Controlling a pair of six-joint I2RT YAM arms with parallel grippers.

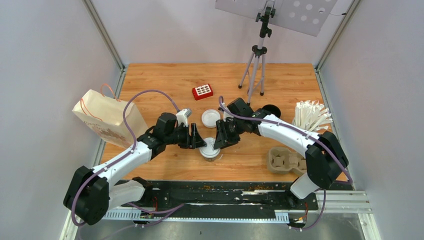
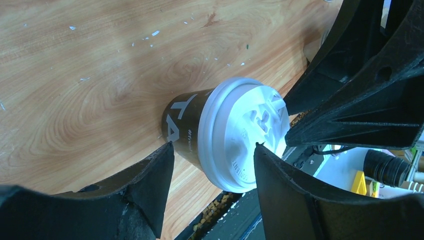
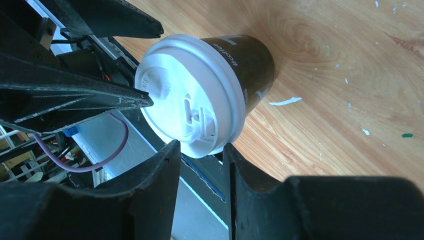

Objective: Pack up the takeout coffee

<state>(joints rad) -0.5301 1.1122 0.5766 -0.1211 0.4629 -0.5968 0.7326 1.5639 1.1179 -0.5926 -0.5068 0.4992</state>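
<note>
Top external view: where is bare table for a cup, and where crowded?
Bare wood: between the paper bag and the red box, and between the lidded cup and the cup tray. Crowded: the left end effector and right end effector flank that cup.

cup point(image 1: 209, 150) between bag point(image 1: 106, 117) and tray point(image 1: 286, 161)

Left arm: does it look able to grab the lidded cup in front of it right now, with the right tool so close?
Probably not. The cup is not between the left tool's parted fingers; the right tool's tips reach the lid from the opposite side, outside that gap.
</note>
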